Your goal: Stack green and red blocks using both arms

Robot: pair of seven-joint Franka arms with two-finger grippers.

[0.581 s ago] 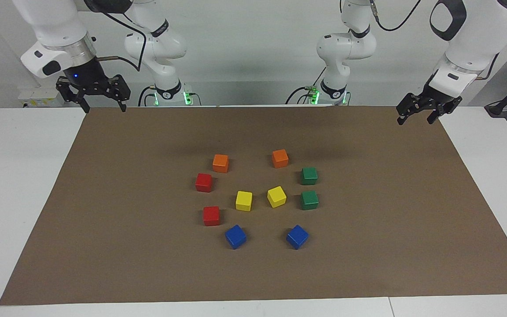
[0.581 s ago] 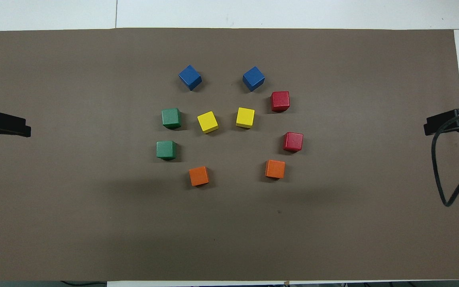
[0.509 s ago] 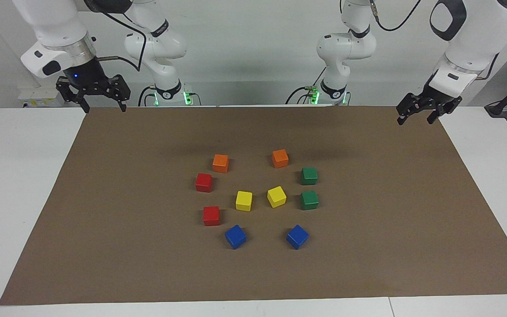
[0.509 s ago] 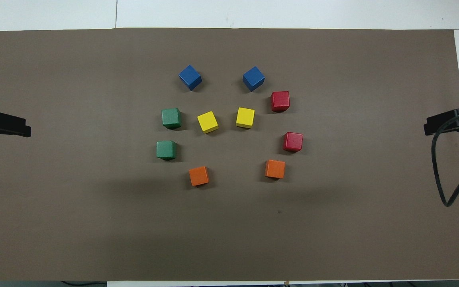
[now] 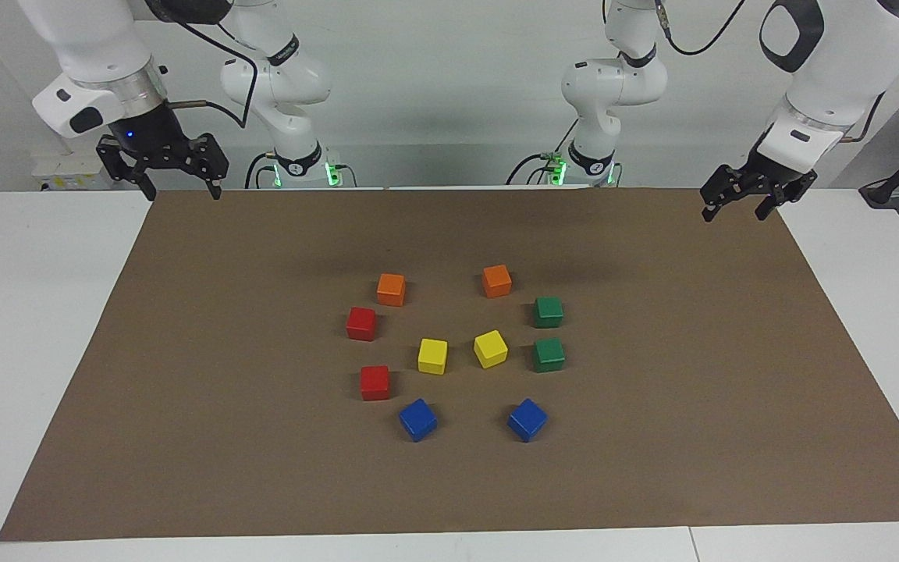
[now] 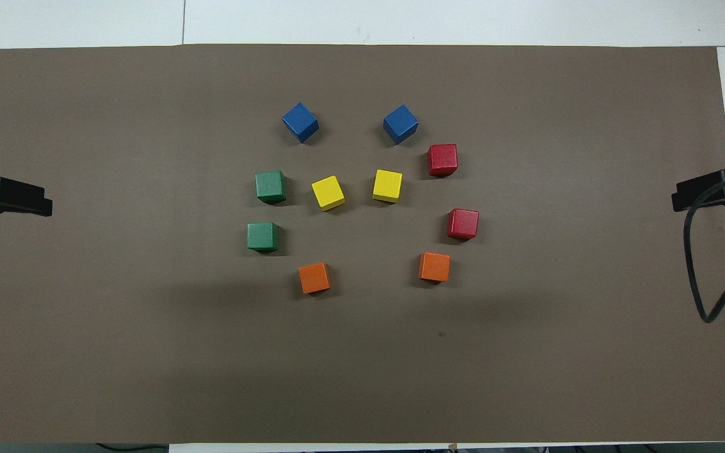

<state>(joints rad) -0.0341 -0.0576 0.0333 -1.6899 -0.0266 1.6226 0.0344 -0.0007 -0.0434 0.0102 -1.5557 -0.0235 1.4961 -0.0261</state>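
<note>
Two green blocks [image 5: 548,311] [image 5: 548,354] sit side by side toward the left arm's end of the cluster, also in the overhead view [image 6: 263,236] [image 6: 270,186]. Two red blocks [image 5: 361,323] [image 5: 375,382] sit toward the right arm's end [image 6: 463,223] [image 6: 442,159]. All four rest singly on the brown mat [image 5: 184,406]. My right gripper [image 5: 181,190] hangs open and empty over the mat's edge at its own end. My left gripper [image 5: 734,212] hangs open and empty over the mat's edge at its own end. Both are well away from the blocks.
Two orange cubes [image 5: 391,289] [image 5: 496,280] lie nearest the robots. Two yellow cubes [image 5: 432,355] [image 5: 490,348] lie in the cluster's middle. Two blue cubes [image 5: 417,419] [image 5: 527,419] lie farthest. A black cable [image 6: 696,264] hangs by the right gripper [image 6: 708,190]. The left gripper's tip [image 6: 16,198] shows at the mat's edge.
Both grippers have hardly moved. The blocks have not moved.
</note>
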